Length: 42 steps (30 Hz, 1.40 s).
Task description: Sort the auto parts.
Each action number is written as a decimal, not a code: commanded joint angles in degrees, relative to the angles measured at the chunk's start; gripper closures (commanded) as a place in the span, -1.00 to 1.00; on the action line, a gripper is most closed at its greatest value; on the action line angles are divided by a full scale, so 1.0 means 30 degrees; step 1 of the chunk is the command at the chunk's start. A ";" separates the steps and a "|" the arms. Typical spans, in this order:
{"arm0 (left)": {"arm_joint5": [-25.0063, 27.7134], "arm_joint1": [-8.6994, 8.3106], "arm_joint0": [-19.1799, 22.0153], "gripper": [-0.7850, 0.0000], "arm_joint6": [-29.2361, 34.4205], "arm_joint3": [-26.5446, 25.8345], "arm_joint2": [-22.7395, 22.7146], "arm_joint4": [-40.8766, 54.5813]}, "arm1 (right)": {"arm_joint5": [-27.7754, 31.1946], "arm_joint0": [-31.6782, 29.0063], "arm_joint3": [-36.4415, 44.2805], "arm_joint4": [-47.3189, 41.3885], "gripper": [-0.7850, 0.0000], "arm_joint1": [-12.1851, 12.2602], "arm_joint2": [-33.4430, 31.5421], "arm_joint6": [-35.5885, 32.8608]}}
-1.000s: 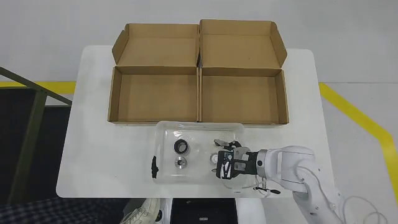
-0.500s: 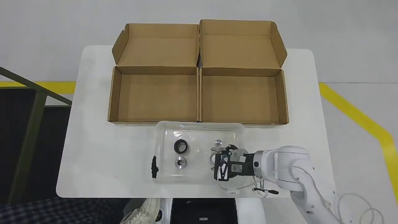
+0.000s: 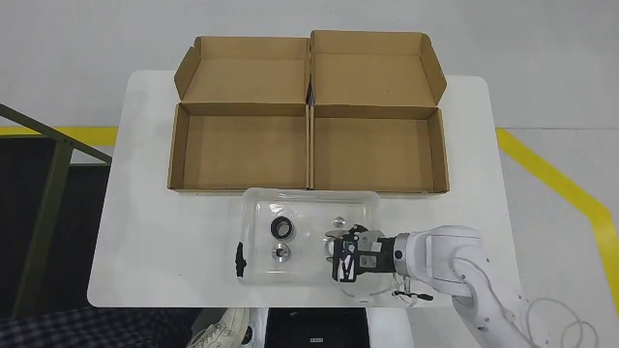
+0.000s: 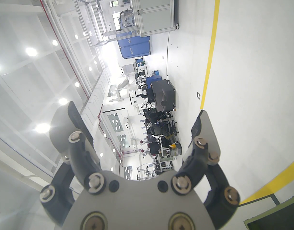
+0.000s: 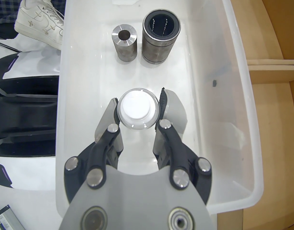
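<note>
Two steel parts, a sleeve [image 5: 124, 43] and a bearing [image 5: 160, 39], stand upright in the tray's [image 5: 233, 56] left half, and are likely heavy, stiff and smooth-walled. Right of the tray's middle, the right gripper [image 5: 139, 98] clamps a bottle [image 5: 138, 111] across its round sides. Judged light, slick plastic, the bottle calls for a firm, centred hold on its widest band.

White arm [image 3: 456, 257] carries grey wrist plate [image 5: 137, 199], black linkages [image 5: 173, 144], silver screws [image 5: 179, 175], metal jaws.

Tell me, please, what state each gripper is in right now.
Left gripper: open, holding nothing.
Right gripper: shut on the white round part, inside the clear bin.
</note>
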<state>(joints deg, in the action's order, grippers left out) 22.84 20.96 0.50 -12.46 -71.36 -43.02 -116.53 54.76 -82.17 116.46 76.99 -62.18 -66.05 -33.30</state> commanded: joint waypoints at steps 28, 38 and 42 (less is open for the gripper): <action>0.0000 0.0000 0.0000 -1.00 0.0000 0.0000 0.0000 -0.0001 | -0.0854 0.0294 -0.2202 -0.9567 1.00 0.0318 -0.2589 0.8062; 0.0000 0.0000 0.0000 -1.00 0.0000 0.0000 0.0000 -0.0001 | -0.1361 0.0365 -0.2880 -1.2917 1.00 0.0360 -0.3245 0.8928; 0.0000 0.0000 0.0000 -1.00 0.0000 0.0000 0.0000 -0.0001 | -0.1519 0.0451 -0.3168 -1.4106 1.00 0.0352 -0.3375 0.9214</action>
<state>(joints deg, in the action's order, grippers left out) 22.84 20.96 0.50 -12.46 -71.36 -43.02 -116.53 50.35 -80.89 107.17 35.57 -61.11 -76.10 -5.82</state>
